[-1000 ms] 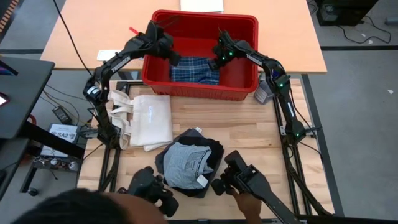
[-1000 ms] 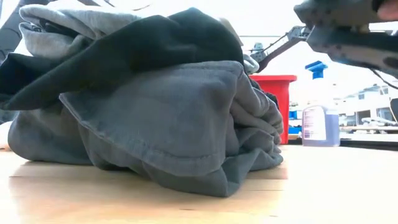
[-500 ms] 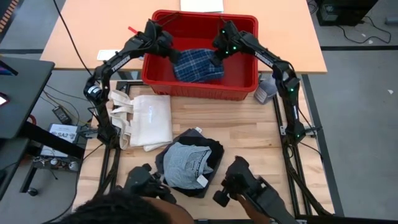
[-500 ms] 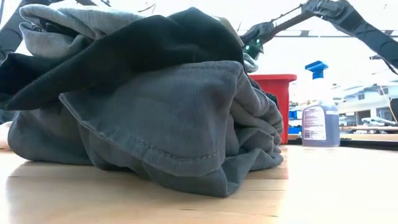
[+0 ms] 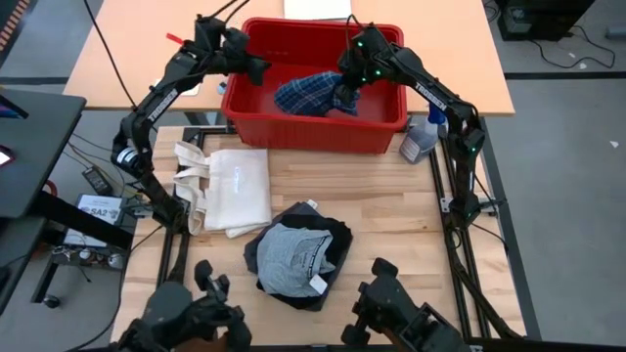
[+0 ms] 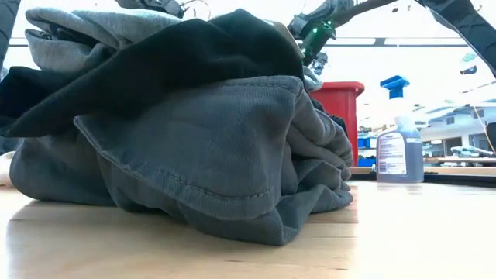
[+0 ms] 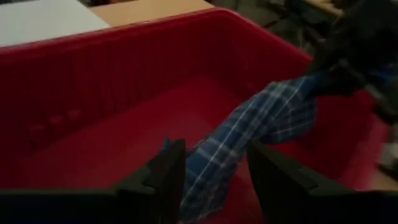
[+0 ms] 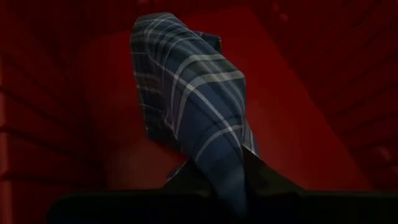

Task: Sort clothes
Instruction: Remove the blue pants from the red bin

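high view, pile: charcoal shorts plus black piece untouched on the surface, near edge.
bin: plaid piece now lifted above red bin, was flat inside.
right tool: clamped shut on plaid.
left tool: half open, empty, pulled back to the bin's rim.
meaning: plaid coming out, sort unfinished.

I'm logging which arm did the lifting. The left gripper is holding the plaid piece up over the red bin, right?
Not the left. The right gripper is shut on the plaid piece over the red bin, as the high view shows. The left gripper is at the bin's rim, open, holding nothing.
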`<state>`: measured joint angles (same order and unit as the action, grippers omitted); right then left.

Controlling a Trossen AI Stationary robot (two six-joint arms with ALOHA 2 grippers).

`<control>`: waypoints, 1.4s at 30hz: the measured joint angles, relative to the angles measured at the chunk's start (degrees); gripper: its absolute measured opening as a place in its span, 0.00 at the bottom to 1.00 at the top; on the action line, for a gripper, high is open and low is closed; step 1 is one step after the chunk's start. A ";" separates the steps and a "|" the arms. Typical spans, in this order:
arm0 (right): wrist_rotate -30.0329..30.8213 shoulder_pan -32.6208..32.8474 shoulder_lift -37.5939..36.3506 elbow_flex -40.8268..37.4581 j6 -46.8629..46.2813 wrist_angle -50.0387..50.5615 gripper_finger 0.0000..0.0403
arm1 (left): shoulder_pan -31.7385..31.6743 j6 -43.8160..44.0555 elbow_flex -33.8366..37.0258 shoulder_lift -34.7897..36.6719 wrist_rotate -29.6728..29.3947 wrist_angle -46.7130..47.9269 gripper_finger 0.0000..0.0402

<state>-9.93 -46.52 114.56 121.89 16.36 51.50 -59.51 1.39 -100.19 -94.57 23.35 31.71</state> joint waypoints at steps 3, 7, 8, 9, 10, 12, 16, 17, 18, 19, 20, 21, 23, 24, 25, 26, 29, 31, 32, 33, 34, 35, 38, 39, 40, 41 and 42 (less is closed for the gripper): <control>1.32 1.05 -0.62 0.00 1.76 1.10 0.07 | 0.91 1.28 -0.06 -0.10 4.93 2.50 0.44; 1.77 1.66 -0.83 0.02 3.32 1.19 0.07 | 4.02 -0.52 -0.06 -2.51 2.57 3.78 0.45; 1.69 1.77 -0.83 0.02 3.35 1.21 0.07 | 4.64 -1.29 -0.03 -3.28 2.46 3.39 0.47; 1.52 1.82 -0.83 0.02 3.35 1.20 0.07 | 5.33 -2.05 -0.02 -4.16 2.35 2.60 0.48; 1.46 1.83 -0.83 0.02 3.35 1.12 0.07 | 6.13 -3.00 -0.04 -5.07 2.27 1.74 0.51; 1.40 1.85 -0.83 0.02 3.34 0.90 0.07 | 7.14 -4.73 -0.06 -7.00 1.86 1.80 0.57; 1.36 1.83 -0.83 0.02 2.89 0.90 0.07 | 8.74 -9.50 0.01 -10.69 0.65 1.90 0.70; 1.32 1.83 -0.83 0.02 2.89 0.88 0.07 | 8.97 -11.10 0.01 -11.28 0.90 1.69 0.72; 1.33 1.83 -0.83 0.02 2.89 0.89 0.07 | 9.15 -12.51 0.01 -11.78 1.28 1.37 0.74; 1.31 1.83 -0.83 0.02 2.86 0.90 0.07 | 9.40 -14.06 0.01 -12.34 1.51 0.84 0.76; 1.27 1.83 -0.82 0.02 2.86 0.90 0.07 | 9.72 -15.44 -0.01 -12.98 1.45 0.39 0.76; 1.02 1.85 -0.83 0.02 2.84 0.90 0.07 | 9.90 -16.37 -0.01 -13.68 1.30 0.13 0.77; 0.01 1.88 -0.81 0.02 2.75 0.89 0.07 | 9.99 -16.53 -0.01 -15.47 0.74 -1.04 0.77; -0.42 1.92 -0.81 0.02 2.73 0.88 0.07 | 9.86 -16.07 -0.03 -16.35 1.66 -1.16 0.77; -0.59 2.03 -0.79 0.02 2.73 0.86 0.07 | 9.86 -15.71 -0.03 -17.12 1.63 -1.53 0.77; -0.59 2.16 -0.79 0.02 2.75 0.82 0.07 | 9.86 -15.34 -0.12 -17.99 1.56 -2.60 0.77; -1.20 2.61 -0.79 0.02 3.09 0.45 0.07 | 9.89 -13.76 -0.01 -20.48 -0.33 -4.82 0.76; -1.91 2.92 -0.79 0.02 3.19 0.39 0.07 | 9.90 -12.10 0.08 -21.31 -1.98 -6.52 0.73; -1.96 3.07 -0.77 0.02 3.19 0.21 0.07 | 9.93 -11.82 0.07 -21.36 -2.38 -7.42 0.71; -1.94 3.25 -0.77 0.02 3.19 -0.15 0.07 | 10.00 -11.78 0.00 -21.48 -2.50 -8.24 0.68; -2.00 3.35 -0.79 0.02 3.19 -0.61 0.07 | 10.04 -11.76 -0.10 -21.54 -2.46 -8.78 0.64; -2.09 3.51 -0.77 0.02 3.21 -1.01 0.07 | 10.08 -11.90 -0.10 -21.65 -2.49 -8.38 0.60; -2.14 3.80 -0.72 0.02 3.30 -1.95 0.07 | 10.18 -13.95 -0.03 -22.28 -2.49 -8.13 0.42; -2.23 3.86 -0.72 0.02 3.30 -2.24 0.07 | 10.19 -14.11 0.01 -22.27 -2.49 -8.07 0.35; -2.35 3.86 -0.72 0.02 3.31 -2.33 0.07 | 10.19 -14.12 0.01 -22.21 -2.49 -8.21 0.26; -2.34 3.86 -0.73 0.02 3.31 -2.28 0.07 | 10.17 -14.10 0.01 -21.98 -2.46 -8.14 0.18; -2.27 3.84 -0.82 0.02 3.32 -1.99 0.07 | 9.96 -14.10 0.01 -21.60 -2.49 -7.84 0.10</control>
<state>-12.21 -42.68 113.75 121.91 19.68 49.51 -49.55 -12.71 -100.18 -116.17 20.86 23.87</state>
